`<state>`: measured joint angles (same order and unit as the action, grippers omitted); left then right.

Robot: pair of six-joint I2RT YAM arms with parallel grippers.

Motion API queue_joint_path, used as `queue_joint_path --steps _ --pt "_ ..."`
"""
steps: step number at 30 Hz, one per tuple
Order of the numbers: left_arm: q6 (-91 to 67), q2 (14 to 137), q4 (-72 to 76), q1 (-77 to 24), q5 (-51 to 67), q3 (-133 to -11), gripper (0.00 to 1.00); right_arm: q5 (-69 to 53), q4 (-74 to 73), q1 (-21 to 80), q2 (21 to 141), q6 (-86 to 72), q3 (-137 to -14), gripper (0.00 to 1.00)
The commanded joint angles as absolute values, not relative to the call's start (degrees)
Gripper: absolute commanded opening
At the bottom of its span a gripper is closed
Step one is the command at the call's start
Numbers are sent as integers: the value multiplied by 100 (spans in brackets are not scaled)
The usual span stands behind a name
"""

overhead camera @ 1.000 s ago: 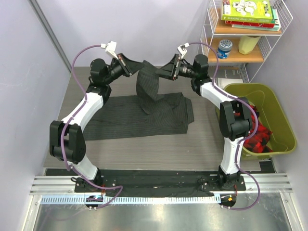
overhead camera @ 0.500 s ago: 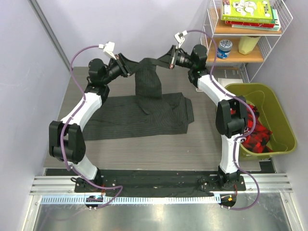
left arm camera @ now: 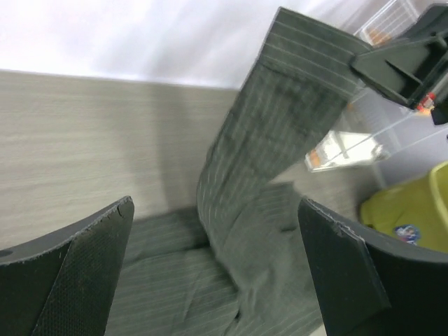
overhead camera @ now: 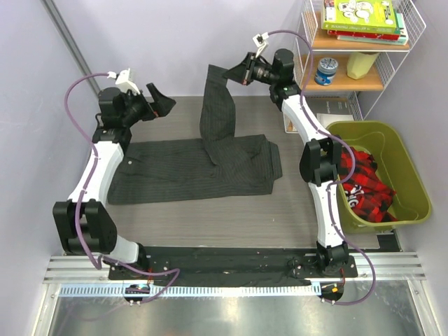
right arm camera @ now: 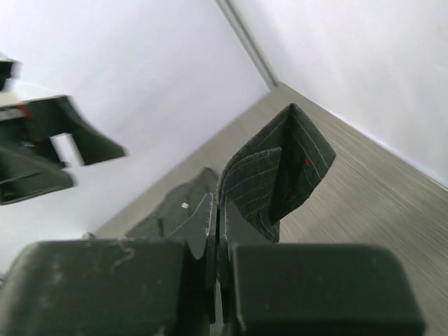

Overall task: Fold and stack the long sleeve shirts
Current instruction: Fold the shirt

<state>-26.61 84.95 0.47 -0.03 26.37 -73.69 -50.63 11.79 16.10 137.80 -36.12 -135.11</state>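
On the grey table (overhead camera: 294,210), toward its far side, the long sleeve shirt (overhead camera: 175,178) lies spread flat, dark charcoal with fine pale pinstripes, its long edge running left to right. From the right half of the shirt a lifted strip (overhead camera: 218,105) of the same cloth rises off the table and hangs taut up to the right gripper (overhead camera: 234,72), which is high near the back wall. In the right wrist view that gripper (right arm camera: 217,231) has its jaws pressed together on a folded end of the strip (right arm camera: 280,168), the cloth pinched between the two pads with no gap showing. The left gripper (overhead camera: 159,103) hovers well to the left of the strip, above the far left part of the table; its jaws stand wide apart and touch no cloth. Its own camera shows both fingers (left arm camera: 77,280) spread at the bottom corners, with the strip (left arm camera: 280,126) hanging in the space beyond them and the flat shirt below. To the right of the table stands an olive-green bin (overhead camera: 402,150) holding red fabric (overhead camera: 364,185). Behind the bin a white wire shelf (overhead camera: 413,28) carries books (overhead camera: 360,15), a jar with a blue lid (overhead camera: 326,70) and a yellow cup (overhead camera: 362,64).
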Motion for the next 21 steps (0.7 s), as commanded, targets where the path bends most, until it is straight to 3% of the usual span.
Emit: queue_joint_path --steps 1,9,21 --pt "-1916 8174 -1124 167 2128 -7559 100 -4397 801 1757 13667 -2079 -13650 1" --pt "-2406 8358 -2310 299 2381 -8094 100 -4192 932 1872 13204 -1784 -13589 1" --pt "-2900 7682 -2487 738 3111 -7445 100 -3428 44 3172 11171 350 -9986 1"
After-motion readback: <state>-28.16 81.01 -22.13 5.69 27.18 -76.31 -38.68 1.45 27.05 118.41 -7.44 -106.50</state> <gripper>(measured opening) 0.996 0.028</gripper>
